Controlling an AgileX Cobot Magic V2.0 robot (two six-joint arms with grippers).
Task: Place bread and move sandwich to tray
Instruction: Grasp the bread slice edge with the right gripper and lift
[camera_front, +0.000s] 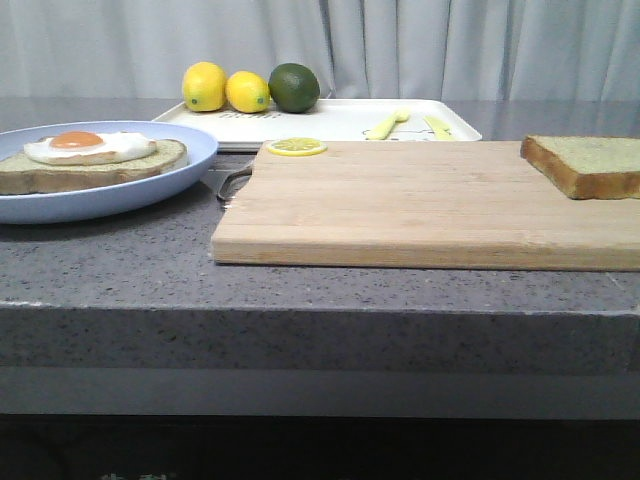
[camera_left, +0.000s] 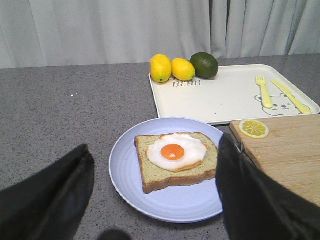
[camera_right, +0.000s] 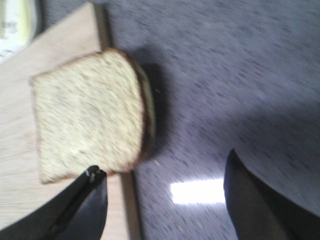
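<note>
Greenish-beige bread (camera_right: 90, 120) lies overhanging the cutting board's (camera_front: 400, 205) right edge, ahead of the right gripper's (camera_right: 165, 200) wide, empty jaws, while the left gripper (camera_left: 152, 200), equally wide, frames the egg sandwich (camera_left: 175, 160) on its blue plate (camera_left: 125, 170) beside the white tray (camera_left: 220, 97).

From my station, neither arm shows in the front view. My left gripper (camera_left: 155, 200) hangs with its jaws spread wide and nothing between them. My right gripper (camera_right: 165, 205) is likewise parted and empty, both dark fingers (camera_right: 85, 200) low, its picture blurred
</note>
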